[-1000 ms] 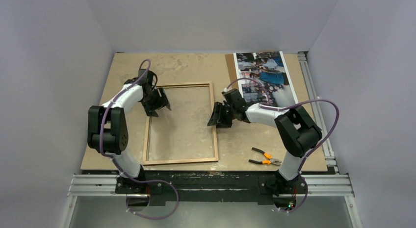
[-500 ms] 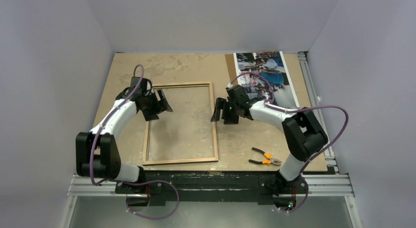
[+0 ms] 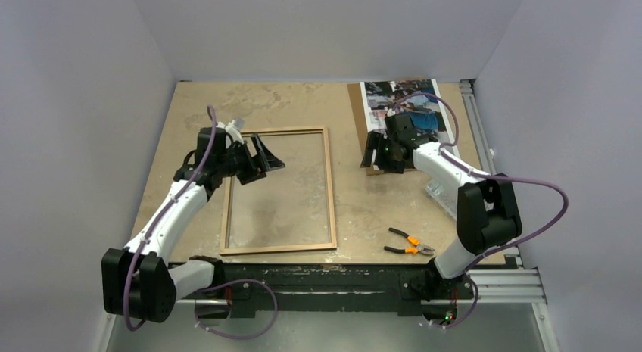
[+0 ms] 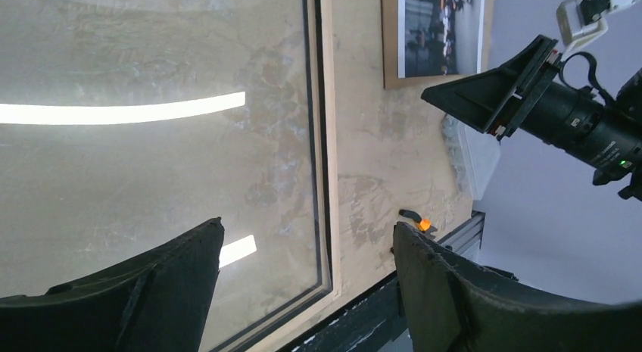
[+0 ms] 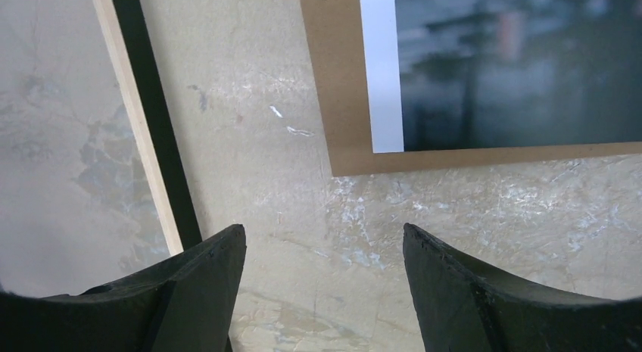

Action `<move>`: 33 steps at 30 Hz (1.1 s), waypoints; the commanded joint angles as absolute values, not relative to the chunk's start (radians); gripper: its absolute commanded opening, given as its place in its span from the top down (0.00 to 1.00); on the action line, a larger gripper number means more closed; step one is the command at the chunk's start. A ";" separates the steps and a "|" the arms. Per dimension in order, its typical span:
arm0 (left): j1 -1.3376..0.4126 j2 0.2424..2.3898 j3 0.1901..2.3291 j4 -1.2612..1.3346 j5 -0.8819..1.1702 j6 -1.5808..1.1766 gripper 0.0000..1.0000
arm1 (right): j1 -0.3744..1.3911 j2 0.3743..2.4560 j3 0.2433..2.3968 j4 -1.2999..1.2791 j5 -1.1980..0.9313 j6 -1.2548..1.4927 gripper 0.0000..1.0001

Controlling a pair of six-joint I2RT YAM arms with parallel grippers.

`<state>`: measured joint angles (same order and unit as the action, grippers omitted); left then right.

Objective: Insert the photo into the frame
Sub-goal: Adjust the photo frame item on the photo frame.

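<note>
Tan, mottled board makes up the table, and everything sits on it. Biggest piece first: the frame lies flat left of centre, light wood rails up, a dark strip along the inner edge, its pane catching the ceiling light in the left wrist view. Its near rail runs close to the table's near edge.

Over at the far right corner lies the brown backing board, and on top of it the photo, picture side up, well apart from the frame. A band of brown shows along the print's left and near sides.

Now the arms. The left gripper hangs above the far left part of the pane, tilted toward the right, jaws spread wide with nothing between them. The right gripper hovers over the near left corner of the backing board, jaws wide too, only bare tabletop between the fingers.

Smallest of all: orange-handled pliers, lying near the table's near right edge.
</note>
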<state>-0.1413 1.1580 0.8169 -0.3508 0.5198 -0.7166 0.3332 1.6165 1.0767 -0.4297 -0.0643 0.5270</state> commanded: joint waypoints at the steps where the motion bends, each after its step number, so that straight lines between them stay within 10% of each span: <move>1: -0.222 1.154 0.874 -0.411 0.430 -0.673 0.21 | 0.349 1.587 1.131 -0.492 -0.048 0.454 0.25; 11: -0.463 1.271 0.825 -0.641 0.246 -0.688 0.41 | 0.351 1.564 1.015 -0.449 -0.088 0.471 0.26; 23: -0.794 1.122 0.699 -0.799 0.052 -0.926 0.95 | 0.351 1.564 0.960 -0.417 -0.119 0.491 0.26; 33: -0.866 1.186 0.668 -0.790 0.003 -0.980 1.00 | 0.353 1.564 0.929 -0.397 -0.144 0.500 0.27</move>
